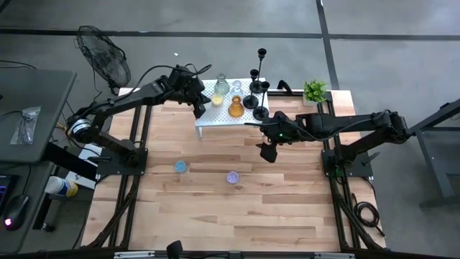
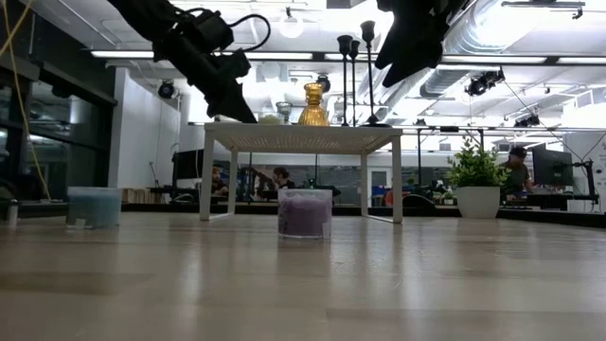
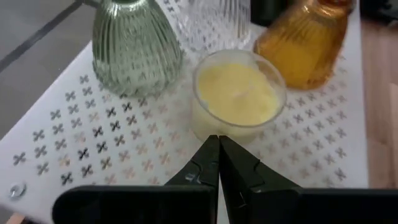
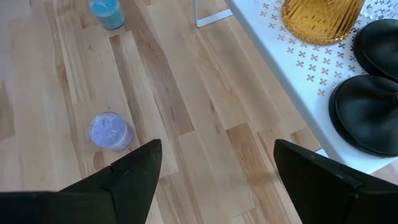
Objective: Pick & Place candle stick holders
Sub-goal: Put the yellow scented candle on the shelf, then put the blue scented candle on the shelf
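Left wrist view is showing the left pincer (image 3: 219,146) pinched fully together, hovering just before the yellow holder (image 3: 236,93) on the white stand (image 3: 74,143), beside green (image 3: 137,43) and amber (image 3: 305,43) glass. Right pincer (image 4: 214,168) is gaping wide above the table (image 4: 205,112), near the black candlestick bases (image 4: 367,112); purple (image 4: 111,130) and blue (image 4: 107,12) holders are sitting on the wood.

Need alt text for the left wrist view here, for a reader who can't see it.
The left gripper, fingers shut together and empty, points at a yellow glass holder standing on a white perforated stand. Behind it stand a green ribbed glass vase, a clear glass piece and an amber glass vase.
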Robot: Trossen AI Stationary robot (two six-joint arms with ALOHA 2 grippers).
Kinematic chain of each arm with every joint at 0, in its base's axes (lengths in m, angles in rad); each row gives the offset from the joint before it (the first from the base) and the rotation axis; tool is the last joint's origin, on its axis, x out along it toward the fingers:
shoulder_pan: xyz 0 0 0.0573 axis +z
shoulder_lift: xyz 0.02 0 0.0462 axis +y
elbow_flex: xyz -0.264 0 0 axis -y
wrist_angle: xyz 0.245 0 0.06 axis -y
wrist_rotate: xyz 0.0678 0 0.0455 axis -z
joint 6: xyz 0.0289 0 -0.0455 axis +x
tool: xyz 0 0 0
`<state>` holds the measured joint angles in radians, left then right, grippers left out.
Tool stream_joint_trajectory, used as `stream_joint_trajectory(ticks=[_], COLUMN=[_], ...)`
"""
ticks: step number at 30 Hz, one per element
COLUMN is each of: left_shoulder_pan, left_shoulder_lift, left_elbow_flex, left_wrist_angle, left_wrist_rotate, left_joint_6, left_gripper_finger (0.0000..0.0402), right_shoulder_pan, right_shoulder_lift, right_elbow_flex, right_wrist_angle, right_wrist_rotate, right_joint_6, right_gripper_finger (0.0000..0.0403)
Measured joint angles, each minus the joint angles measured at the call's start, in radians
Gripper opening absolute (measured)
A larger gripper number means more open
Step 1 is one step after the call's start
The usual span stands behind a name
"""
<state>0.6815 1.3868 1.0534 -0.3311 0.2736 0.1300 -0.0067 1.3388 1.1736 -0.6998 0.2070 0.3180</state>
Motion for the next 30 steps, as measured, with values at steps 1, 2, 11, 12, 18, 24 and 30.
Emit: stream_joint_trajectory(ticks=[1, 2, 11, 12, 18, 24, 30], left_shoulder_pan=[-0.005, -0.009, -0.031, -0.031, -0.027, -0.027, -0.054], left_shoulder_lift=[0.007, 0.012, 0.043, 0.043, -0.005, -0.129, -0.248], left_elbow_flex=[0.000, 0.000, 0.000, 0.000, 0.001, 0.000, 0.000], left_wrist_angle=[0.014, 0.018, 0.057, 0.058, 0.023, -0.145, -0.405], left_wrist_rotate=[-0.002, -0.007, -0.021, -0.023, -0.030, -0.024, -0.018], left_joint_6=[-0.006, -0.015, -0.057, -0.057, -0.086, -0.086, -0.130], left_gripper_finger=[0.0000, 0.0000, 0.0000, 0.0000, 0.0000, 0.0000, 0.0000], right_shoulder_pan=[0.000, 0.000, 0.000, 0.000, 0.000, 0.000, 0.000], right_shoulder_lift=[0.000, 0.000, 0.000, 0.000, 0.000, 0.000, 0.000], right_elbow_flex=[0.000, 0.000, 0.000, 0.000, 0.000, 0.000, 0.000], right_wrist_angle=[0.000, 0.000, 0.000, 0.000, -0.001, -0.013, -0.034], right_wrist_rotate=[0.000, 0.000, 0.000, 0.000, 0.000, 0.000, 0.000], right_joint_6=[0.000, -0.003, -0.007, -0.007, -0.007, -0.004, -0.001], right_gripper_finger=[0.0302, 0.0302, 0.0302, 0.0302, 0.0302, 0.0302, 0.0302])
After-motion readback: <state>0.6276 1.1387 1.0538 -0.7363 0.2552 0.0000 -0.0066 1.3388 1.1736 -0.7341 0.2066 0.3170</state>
